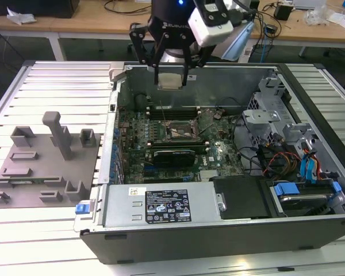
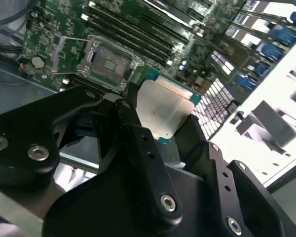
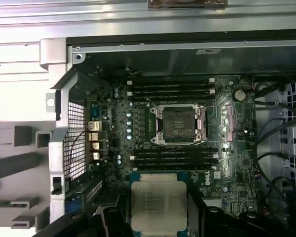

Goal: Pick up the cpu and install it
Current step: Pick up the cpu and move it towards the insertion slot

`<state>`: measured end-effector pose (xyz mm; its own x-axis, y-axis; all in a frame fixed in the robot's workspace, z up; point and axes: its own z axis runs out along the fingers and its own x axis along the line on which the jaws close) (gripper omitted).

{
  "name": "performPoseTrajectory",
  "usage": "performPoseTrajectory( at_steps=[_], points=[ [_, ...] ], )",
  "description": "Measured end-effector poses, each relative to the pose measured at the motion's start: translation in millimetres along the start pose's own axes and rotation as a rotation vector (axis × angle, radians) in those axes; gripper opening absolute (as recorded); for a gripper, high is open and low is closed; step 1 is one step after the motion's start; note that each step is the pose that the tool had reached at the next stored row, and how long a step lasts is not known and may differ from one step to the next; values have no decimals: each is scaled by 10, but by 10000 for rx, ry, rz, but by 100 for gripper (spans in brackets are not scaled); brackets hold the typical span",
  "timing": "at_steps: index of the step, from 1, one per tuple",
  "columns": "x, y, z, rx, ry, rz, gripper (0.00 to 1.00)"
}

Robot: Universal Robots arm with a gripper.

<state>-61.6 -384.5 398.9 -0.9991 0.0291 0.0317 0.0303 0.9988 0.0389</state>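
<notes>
- Gripper (image 1: pixel 171 84) is hanging over the open inside of the computer case (image 1: pixel 218 236), its black fingers (image 2: pixel 133 123) clenching the cpu (image 1: pixel 171 79) by two opposite edges.
- In both wrist views the cpu (image 2: pixel 165 108) (image 3: pixel 159 205) is turning its pale silvery top toward the cameras. It is looking nearly square, so no long axis is standing out. In the first wrist view its edges are running parallel to those of the socket (image 3: pixel 179 123).
- Fingers are covering the gripped edges, and the first wrist view is cutting off one side of the cpu.
- Well below, the socket (image 1: pixel 181 131) is sitting open and bare on the green circuit board (image 1: pixel 218 149) inside the case.
- Outside the case, on the exterior view's left, a grey plastic holder (image 1: pixel 46 155) is lying on the slatted table (image 1: pixel 46 230).
</notes>
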Motion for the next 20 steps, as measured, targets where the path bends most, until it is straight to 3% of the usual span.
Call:
performPoseTrajectory(
  at_steps=[5, 12, 14, 17, 20],
  points=[
    [-188, 12, 126, 0, 1, -1, 55],
    [-370, 30, 274, 1, 0, 0, 55],
    [-413, 82, 337, 0, 1, 1, 55],
    [-433, 183, 436, 0, 0, -2, 55],
    [-441, 239, 498, 0, 0, -4, 55]
  ],
)
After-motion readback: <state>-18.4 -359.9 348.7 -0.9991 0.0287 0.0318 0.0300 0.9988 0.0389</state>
